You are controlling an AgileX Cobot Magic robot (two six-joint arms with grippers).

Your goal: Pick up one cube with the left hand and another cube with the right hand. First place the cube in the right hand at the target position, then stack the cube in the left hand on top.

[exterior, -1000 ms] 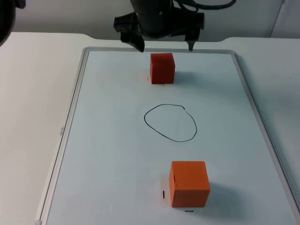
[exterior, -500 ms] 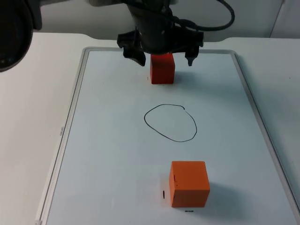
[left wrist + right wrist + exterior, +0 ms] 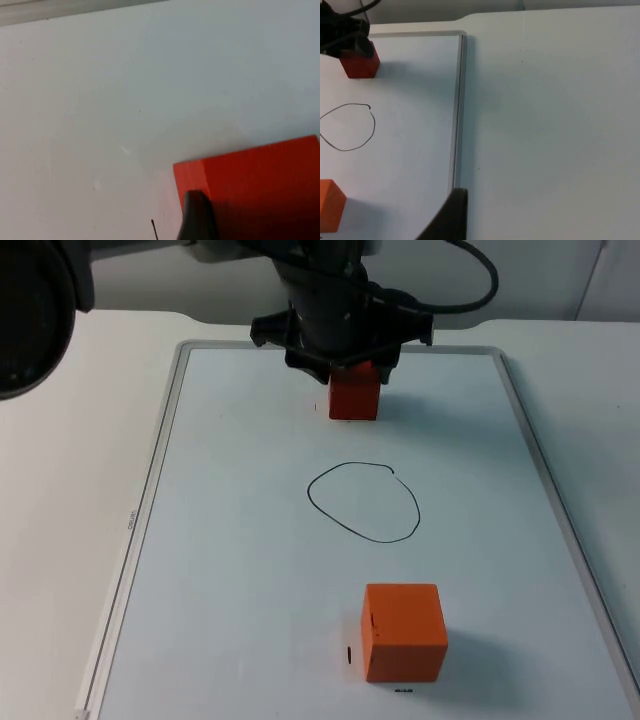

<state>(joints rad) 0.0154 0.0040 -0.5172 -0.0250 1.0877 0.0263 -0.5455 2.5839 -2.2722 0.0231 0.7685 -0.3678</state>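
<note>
The top view looks down and forward over the whiteboard (image 3: 200, 540). The left wrist view sits very close above the red cube (image 3: 260, 185). The right wrist view looks from farther off, beside the board, sharing the red cube (image 3: 360, 64), drawn circle (image 3: 347, 127) and orange cube (image 3: 330, 205) with the top view.

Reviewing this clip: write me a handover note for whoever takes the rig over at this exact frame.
Left gripper: down over the red cube at the whiteboard's far end, fingers straddling it; cube not lifted.
Right gripper: waiting off to the side, above the table beside the whiteboard's frame, holding nothing.
Orange cube: untouched at the near end.
Drawn circle, the target: nothing in it.
Done: nothing placed.
Left: grasp both cubes, place the right one in the circle, stack the left one on top.
</note>
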